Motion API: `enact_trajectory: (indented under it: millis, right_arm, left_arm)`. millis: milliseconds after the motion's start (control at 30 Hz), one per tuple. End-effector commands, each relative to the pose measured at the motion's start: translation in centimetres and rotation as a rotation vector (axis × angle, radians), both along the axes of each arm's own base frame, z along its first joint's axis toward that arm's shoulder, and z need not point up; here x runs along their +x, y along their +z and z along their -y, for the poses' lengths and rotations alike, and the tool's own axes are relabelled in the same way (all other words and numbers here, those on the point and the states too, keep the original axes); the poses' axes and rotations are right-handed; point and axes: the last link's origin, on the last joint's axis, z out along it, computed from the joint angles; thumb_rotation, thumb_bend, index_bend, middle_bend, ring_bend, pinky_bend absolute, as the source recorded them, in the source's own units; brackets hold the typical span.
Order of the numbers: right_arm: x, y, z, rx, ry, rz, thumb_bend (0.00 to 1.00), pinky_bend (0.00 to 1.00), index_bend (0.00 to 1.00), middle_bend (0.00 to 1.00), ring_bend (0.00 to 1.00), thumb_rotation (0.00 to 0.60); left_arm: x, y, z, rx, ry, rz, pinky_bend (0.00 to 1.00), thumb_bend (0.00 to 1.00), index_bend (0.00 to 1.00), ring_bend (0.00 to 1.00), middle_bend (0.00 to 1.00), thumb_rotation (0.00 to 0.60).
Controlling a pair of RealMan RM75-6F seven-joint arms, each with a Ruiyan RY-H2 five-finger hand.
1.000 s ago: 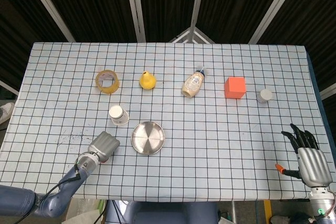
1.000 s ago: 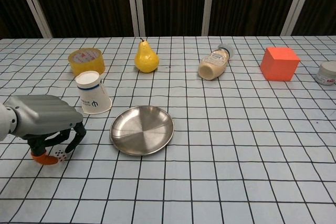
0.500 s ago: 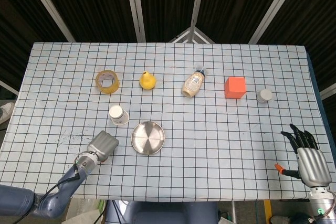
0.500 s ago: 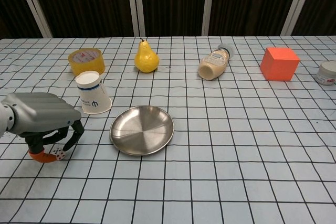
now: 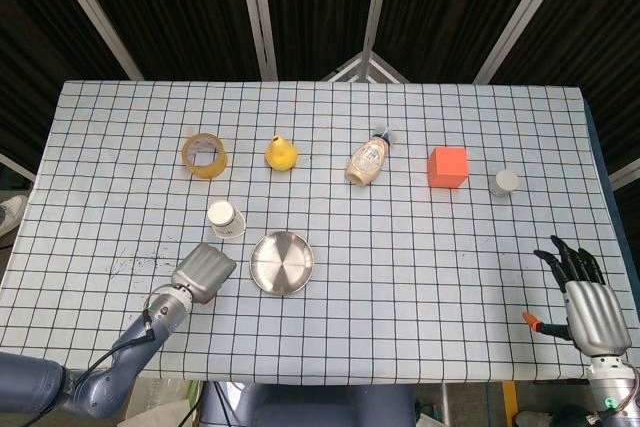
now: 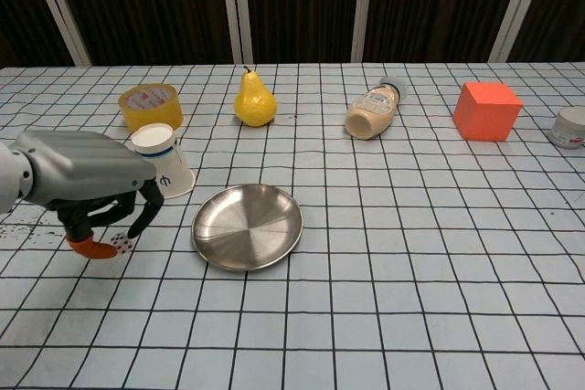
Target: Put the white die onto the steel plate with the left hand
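The white die sits pinched at the tips of the left hand, between its orange-tipped thumb and the dark fingers curled down over it, and seems lifted just clear of the counter. Just to the right of those fingers lies the steel plate, bare, and right behind them a paper cup leans. The right hand hovers well apart over the counter's near corner, its fingers spread and holding nothing.
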Motion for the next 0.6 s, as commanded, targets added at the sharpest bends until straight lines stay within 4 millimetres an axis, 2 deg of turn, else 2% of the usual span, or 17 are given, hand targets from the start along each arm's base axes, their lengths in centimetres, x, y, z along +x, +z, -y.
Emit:
enact_trajectory:
  millis: [33, 267, 400, 600]
  right_arm:
    - [0.0, 0.0, 0.0, -0.001, 0.001, 0.002, 0.14, 0.0, 0.2, 0.03, 0.1, 0.6]
    - [0.0, 0.1, 0.0, -0.002, 0.0, 0.004, 0.14, 0.0, 0.2, 0.03, 0.1, 0.6]
    - [-0.1, 0.3, -0.1, -0.007, -0.002, 0.007, 0.14, 0.0, 0.2, 0.03, 0.1, 0.6]
    - [-0.2, 0.6, -0.1, -0.014, -0.005, 0.013, 0.14, 0.0, 0.2, 0.03, 0.1, 0.6]
  left_arm:
    - [1.7, 0.6, -0.5, 0.022, -0.025, 0.029, 0.73, 0.46, 0.53, 0.74, 0.8, 0.6]
    - [6.0, -0.5, -1.3, 0.025, -0.071, 0.11, 0.73, 0.45, 0.54, 0.74, 0.8, 0.6]
    - [7.3, -2.4, -1.6, 0.007, -0.087, 0.097, 0.73, 0.45, 0.54, 0.74, 0.8, 0.6]
    - [8.0, -5.6, -2.4, -0.001, -0.071, 0.079, 0.73, 0.46, 0.54, 0.74, 0.8, 0.6]
